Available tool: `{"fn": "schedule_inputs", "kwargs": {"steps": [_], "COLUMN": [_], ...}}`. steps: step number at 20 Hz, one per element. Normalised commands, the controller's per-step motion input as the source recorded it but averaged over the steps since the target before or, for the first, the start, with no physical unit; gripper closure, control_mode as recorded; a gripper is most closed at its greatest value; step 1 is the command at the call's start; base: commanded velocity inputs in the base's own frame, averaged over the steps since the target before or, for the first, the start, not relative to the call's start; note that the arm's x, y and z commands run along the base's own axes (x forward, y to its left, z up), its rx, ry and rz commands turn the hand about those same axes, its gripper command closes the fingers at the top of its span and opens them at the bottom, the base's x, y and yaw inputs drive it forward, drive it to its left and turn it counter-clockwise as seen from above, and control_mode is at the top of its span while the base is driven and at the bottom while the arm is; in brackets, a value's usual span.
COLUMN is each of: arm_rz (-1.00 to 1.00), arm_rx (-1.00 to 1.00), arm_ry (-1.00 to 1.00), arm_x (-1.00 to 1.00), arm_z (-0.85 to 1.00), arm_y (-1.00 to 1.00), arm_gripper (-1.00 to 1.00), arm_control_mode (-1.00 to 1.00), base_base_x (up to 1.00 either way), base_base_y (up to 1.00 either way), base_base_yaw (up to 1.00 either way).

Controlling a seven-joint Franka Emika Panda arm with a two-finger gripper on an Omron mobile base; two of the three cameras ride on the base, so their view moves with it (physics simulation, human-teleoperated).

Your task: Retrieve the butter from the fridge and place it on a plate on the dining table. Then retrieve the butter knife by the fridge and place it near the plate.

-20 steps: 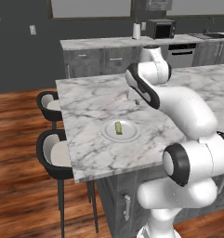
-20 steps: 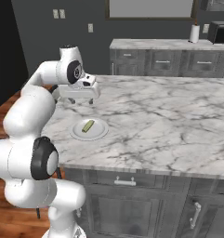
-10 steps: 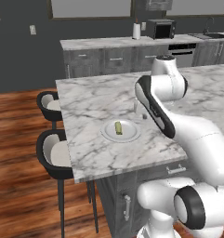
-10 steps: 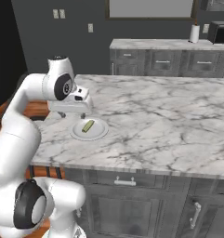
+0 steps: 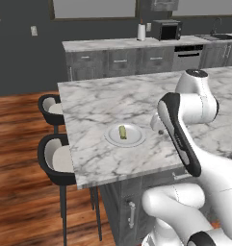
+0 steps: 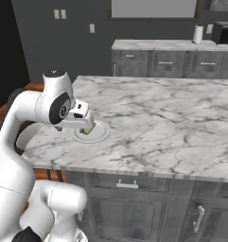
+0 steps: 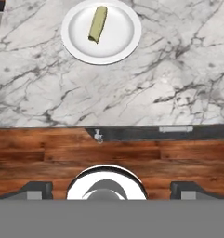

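The butter [image 7: 97,23], a yellowish-green stick, lies on the round white plate [image 7: 122,42] on the marble dining table [image 7: 178,79]. From the left base view the butter [image 5: 122,132] sits mid-plate [image 5: 134,139], near the table's [image 5: 103,101] left front corner. My gripper [image 7: 111,189] is open with nothing between its dark fingertips [image 7: 36,188], and it looks down past the table edge to the wooden floor. In the right base view my hand [image 6: 81,122] hangs at the near side of the plate [image 6: 100,134], partly covering the butter [image 6: 90,130]. The fridge and the butter knife are out of view.
Two black stools [image 5: 55,108] [image 5: 57,161] stand along the table's left side. A back counter [image 5: 108,44] carries a microwave [image 5: 166,30] and a paper roll [image 5: 141,32]. Dark cabinet fronts with handles [image 6: 127,184] face me under the table top. Wooden floor [image 5: 16,168] lies to the left.
My arm has folded back toward the base, and the hand has come down and nearer, from high over the far side of the table to the plate's near side. Butter and plate stayed put.
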Motion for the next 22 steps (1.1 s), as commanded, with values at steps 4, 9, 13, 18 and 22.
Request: {"fn": "schedule_inputs", "kwargs": {"steps": [4, 9, 13, 18, 22], "arm_rz": [0.12, 0.05, -0.01, -0.06, 0.00], "arm_rx": [-0.01, -0.04, 0.00, 0.02, 0.00], "arm_ry": [0.00, 0.04, -0.03, -0.01, 0.00], "arm_x": [-0.13, -0.04, -0.09, -0.08, 0.00], "arm_z": [-0.22, -0.33, 0.00, -0.03, 0.00], "arm_y": [0.00, 0.20, 0.03, -0.02, 0.00], "arm_gripper": [-1.00, -1.00, -1.00, -1.00, -1.00], "arm_control_mode": [-1.00, -1.00, -1.00, 1.00, 1.00], "base_base_x": [0.00, 0.00, 0.00, -0.29, 0.00], "base_base_y": [0.00, 0.00, 0.00, -0.03, -0.17], "base_base_yaw": [0.00, 0.00, 0.00, -0.64, -0.92]}}
